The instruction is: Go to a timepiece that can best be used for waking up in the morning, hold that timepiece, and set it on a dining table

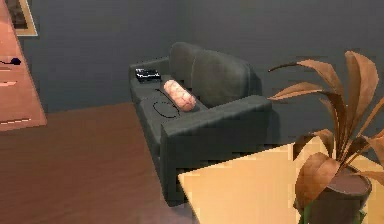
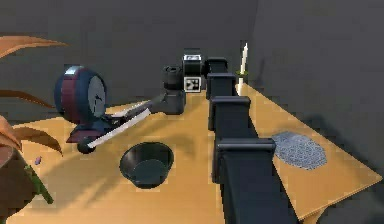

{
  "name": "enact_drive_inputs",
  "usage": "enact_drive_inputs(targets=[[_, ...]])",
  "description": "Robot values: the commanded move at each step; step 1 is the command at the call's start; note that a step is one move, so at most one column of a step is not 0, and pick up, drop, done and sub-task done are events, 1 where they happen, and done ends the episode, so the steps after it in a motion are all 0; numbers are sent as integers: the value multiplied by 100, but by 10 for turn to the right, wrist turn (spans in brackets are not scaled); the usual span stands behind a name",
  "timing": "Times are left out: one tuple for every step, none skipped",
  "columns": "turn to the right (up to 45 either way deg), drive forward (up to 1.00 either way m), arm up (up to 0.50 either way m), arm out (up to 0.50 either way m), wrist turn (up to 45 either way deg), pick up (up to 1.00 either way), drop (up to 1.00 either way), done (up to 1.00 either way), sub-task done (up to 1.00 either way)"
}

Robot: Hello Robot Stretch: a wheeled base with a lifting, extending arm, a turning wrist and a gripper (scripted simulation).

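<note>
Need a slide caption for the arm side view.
Arm stretched across the table, gripper near a round alarm clock, black bowl nearby.

Legible text: none that I can read. Clock [image 2: 88, 97], left of centre in the arm side view — dial marks too small to tell. Two white squares [image 2: 193, 83], upper middle — black marks, no letters.

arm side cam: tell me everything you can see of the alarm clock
The alarm clock is round, with a dark blue case, a dark red band round it and a pale grey face turned toward the view's right. It stands upright on a small dark base at the left part of the tan table, behind a dark bowl. The gripper reaches toward its base; I cannot tell whether it holds the clock.
</note>
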Motion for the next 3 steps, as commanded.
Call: enact_drive_inputs(targets=[[0,0,0,0,450,0,0,0,0],[0,0,0,0,240,0,0,0,0],[0,0,-32,0,0,0,0,0,0]])
